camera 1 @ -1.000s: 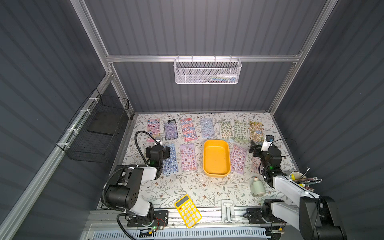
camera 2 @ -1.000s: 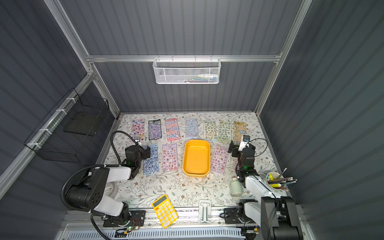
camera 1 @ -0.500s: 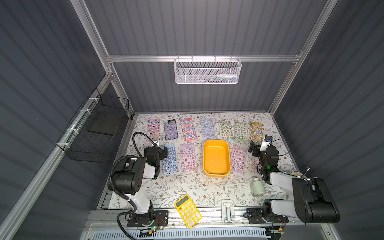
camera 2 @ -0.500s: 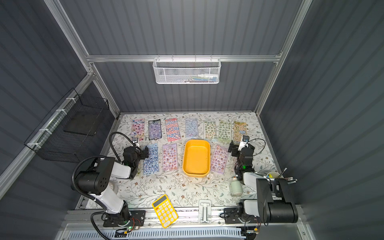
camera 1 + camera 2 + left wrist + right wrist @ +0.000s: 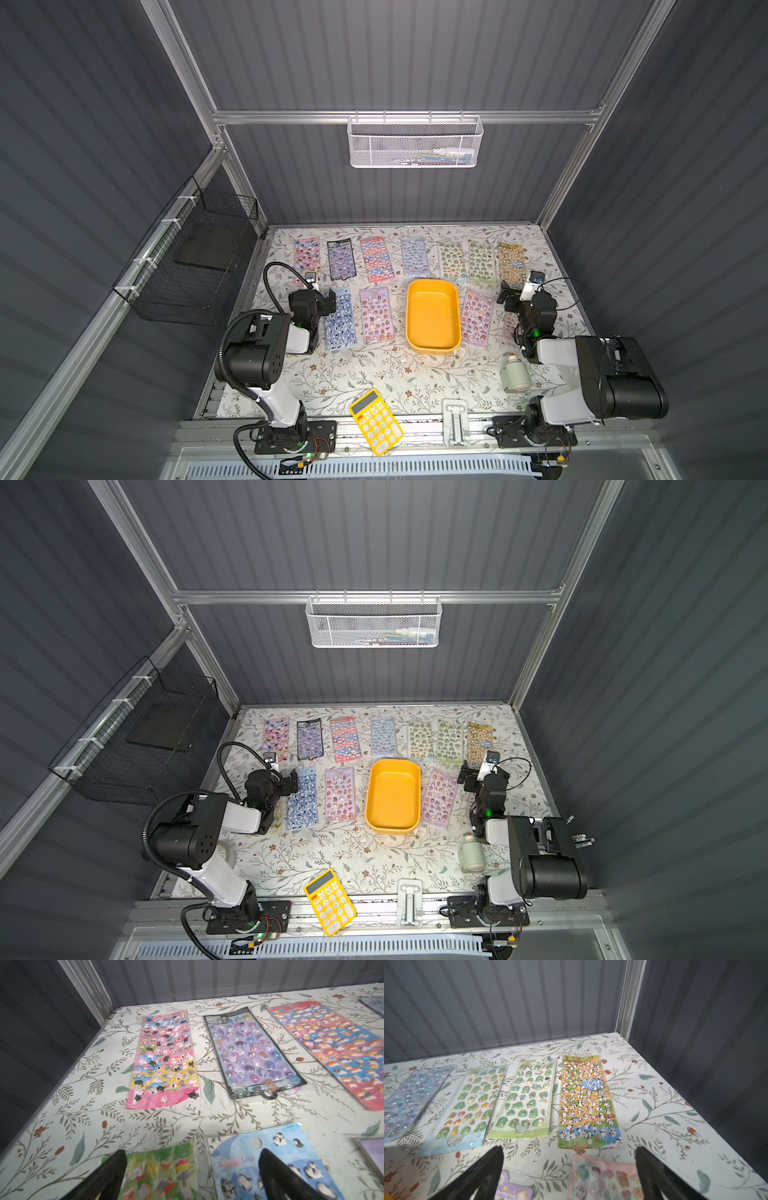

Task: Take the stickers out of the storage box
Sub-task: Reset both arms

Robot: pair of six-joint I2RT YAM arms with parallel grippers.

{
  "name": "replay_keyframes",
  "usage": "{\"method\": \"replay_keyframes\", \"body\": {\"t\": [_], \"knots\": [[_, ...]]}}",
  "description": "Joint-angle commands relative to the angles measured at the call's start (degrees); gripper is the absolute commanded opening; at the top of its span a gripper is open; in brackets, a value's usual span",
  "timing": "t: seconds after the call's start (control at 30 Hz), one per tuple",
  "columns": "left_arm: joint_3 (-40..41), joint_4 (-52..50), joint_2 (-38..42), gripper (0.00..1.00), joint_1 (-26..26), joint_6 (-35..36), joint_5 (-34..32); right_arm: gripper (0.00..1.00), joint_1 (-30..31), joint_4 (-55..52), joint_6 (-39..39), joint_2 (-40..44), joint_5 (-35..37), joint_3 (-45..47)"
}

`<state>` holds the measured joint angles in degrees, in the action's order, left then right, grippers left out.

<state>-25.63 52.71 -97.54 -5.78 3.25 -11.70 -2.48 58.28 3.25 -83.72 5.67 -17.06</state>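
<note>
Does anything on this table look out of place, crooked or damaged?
Mostly tidy: the storage box is empty and the stickers lie flat in rows behind and beside it. Only the yellow calculator lies askew, overhanging the front edge of the table.

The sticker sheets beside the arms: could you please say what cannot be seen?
- Green sheet: cut by the left wrist view's edge; mostly under the left arm in both top views.
- Pink sheet: cut by the right wrist view's edge; mostly under the right arm.
- White mesh basket: contents too small.

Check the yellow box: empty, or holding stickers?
Empty. In both top views the box shows only bare yellow floor; the stickers lie flat on the table beside and behind it.
</note>
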Motion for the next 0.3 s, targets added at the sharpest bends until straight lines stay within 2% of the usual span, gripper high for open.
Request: {"method": "replay_keyframes", "body": {"t": [0.0, 0.13, 0.27], "knots": [[-1.1, -0.3, -0.7, 1.0, 0.4, -0.8, 0.7, 0.99, 0.2, -0.4, -0.5, 0.0, -1.8, -0.7], [-1.2, -0.5, -0.8, 1.0, 0.5, -0.8, 0.8, 0.99, -2.3, -3.8, 0.8, -0.2, -7.0, -2.5], [-1.3, -0.5, -0.7, 1.0, 0.5, -0.8, 0.9, 0.99, -2.4, -2.4, 0.9, 0.2, -7.4, -1.5]]}}
